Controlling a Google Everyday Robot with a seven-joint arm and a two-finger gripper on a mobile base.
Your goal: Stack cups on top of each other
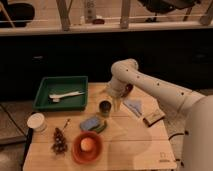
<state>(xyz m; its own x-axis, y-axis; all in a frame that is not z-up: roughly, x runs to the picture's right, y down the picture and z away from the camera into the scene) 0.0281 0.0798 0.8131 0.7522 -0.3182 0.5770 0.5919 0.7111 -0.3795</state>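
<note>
The white arm reaches in from the right edge of the wooden table (135, 142) and bends down over its middle. The gripper (116, 102) hangs just beside the dark cup (105, 107), on its right side, near the centre of the table. The gripper is not touching the cup. A second cup, the white cup (36, 121), stands alone at the left edge, well apart from the dark one. The green tray (45, 102) with a white utensil (65, 94) inside fills the back left corner. Near the front edge stands an orange bowl (87, 147), with a blue sponge (92, 123) just behind it. A small brown block (154, 117) lies near the right edge.
</note>
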